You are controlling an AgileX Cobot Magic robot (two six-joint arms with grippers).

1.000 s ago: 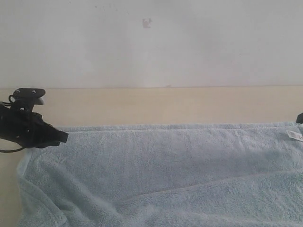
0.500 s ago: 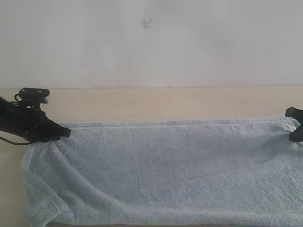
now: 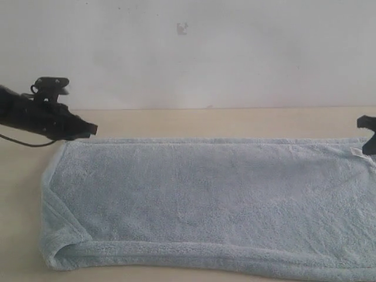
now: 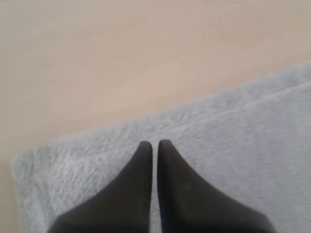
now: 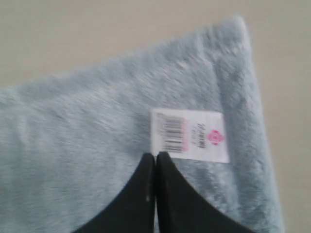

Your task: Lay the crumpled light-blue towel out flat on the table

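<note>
The light-blue towel (image 3: pixel 205 200) lies spread out on the beige table (image 3: pixel 205 120), with its near-left corner (image 3: pixel 59 254) rolled over. My left gripper (image 3: pixel 94 127) hovers just above the towel's far-left corner; in the left wrist view the gripper (image 4: pixel 154 143) is shut, with the towel (image 4: pixel 233 131) lying below it and nothing between the fingers. My right gripper (image 3: pixel 365 148) is at the far-right corner. In the right wrist view the gripper (image 5: pixel 156 155) is shut, its tips just short of the white label (image 5: pixel 189 135) on the towel (image 5: pixel 87 126).
A plain white wall (image 3: pixel 188 53) rises behind the table's far edge. Bare table shows beyond the towel's far hem and to its left (image 3: pixel 20 194). The towel runs out of the exterior view at the right.
The towel was dragged away from the camera and pulled flat; its front hem now shows. Both grippers moved farther back, and the left one now hangs clear of the corner.
</note>
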